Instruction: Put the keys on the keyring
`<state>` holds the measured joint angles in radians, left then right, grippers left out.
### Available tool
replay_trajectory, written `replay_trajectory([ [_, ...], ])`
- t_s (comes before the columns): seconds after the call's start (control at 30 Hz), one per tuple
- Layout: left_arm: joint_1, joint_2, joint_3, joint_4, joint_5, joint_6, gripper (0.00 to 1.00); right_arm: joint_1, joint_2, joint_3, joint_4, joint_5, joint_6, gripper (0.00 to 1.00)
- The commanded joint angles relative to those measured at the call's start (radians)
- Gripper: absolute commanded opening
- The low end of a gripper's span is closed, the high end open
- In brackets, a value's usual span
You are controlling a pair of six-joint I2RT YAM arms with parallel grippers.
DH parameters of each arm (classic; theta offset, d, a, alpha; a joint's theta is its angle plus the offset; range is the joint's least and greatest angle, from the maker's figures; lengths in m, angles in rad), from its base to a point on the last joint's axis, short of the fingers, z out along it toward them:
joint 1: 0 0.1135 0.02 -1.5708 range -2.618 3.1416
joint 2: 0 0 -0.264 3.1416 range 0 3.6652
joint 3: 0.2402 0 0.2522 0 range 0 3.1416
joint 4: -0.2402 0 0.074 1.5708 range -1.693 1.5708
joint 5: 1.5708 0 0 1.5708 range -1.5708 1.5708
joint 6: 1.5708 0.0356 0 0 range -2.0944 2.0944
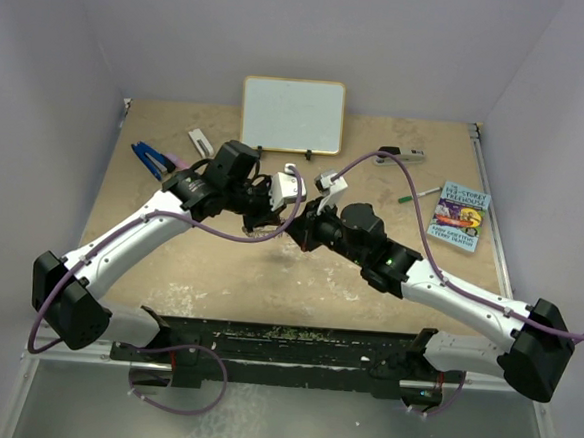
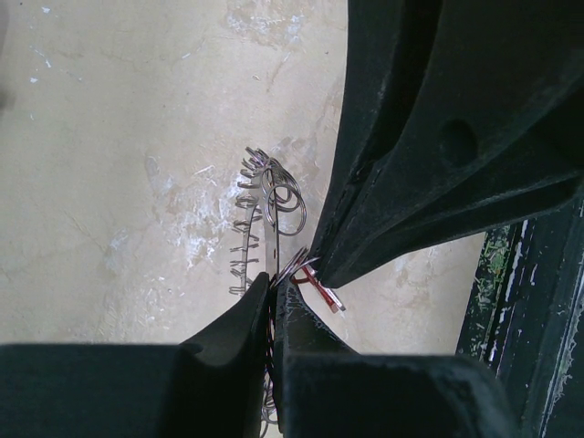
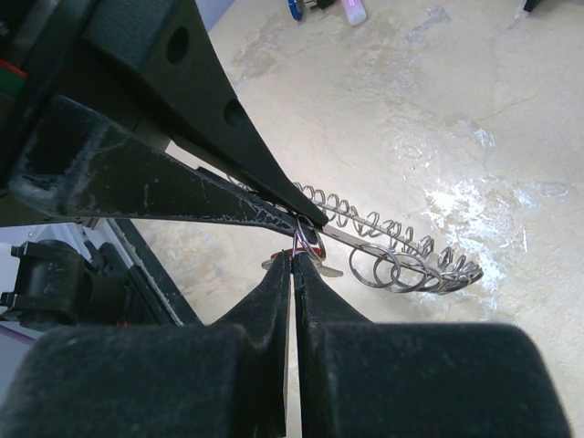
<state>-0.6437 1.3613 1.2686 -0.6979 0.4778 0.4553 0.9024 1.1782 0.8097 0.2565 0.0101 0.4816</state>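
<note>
Left wrist view: our left gripper is clamped tight on the rim of the keyring. We see the ring edge-on, standing up from the fingers w/ its fringe of wire loops off to one side. It hangs clear of the table, held in mid-air about the centre of the workspace.

The right gripper reaches in from the opposite side, jaws pressed together. The small red-headed key sits right at its tips, so we judge it pinched there. Its short silver blade pokes out just beside. The two grippers' tips are touching or v. nearly so, right at the ring's rim.

Step in hand, as we read it: the threading itself. The key is at the ring but not clearly on it. We can't tell from either wrist cam whether the key's hole has caught a loop, as it's too small and partly hidden by fingertips.

Next move calls for fine work: left to hold the ring steady, right to nudge the key's hole onto a free end, w/ little room for error. Risks: the key slipping from the pinch, or the ring twisting.
</note>
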Motion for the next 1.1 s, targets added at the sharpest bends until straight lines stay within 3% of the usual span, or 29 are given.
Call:
replay_trajectory([
  [0.0,-0.005,-0.053,0.047,0.013,0.035,-0.008,0.03,0.001,-0.011,0.038,0.006,0.049,0.02,0.0],
  [1.07,-0.005,-0.06,0.069,-0.001,0.081,-0.012,0.03,0.0,-0.072,-0.016,-0.028,0.082,0.067,0.0],
])
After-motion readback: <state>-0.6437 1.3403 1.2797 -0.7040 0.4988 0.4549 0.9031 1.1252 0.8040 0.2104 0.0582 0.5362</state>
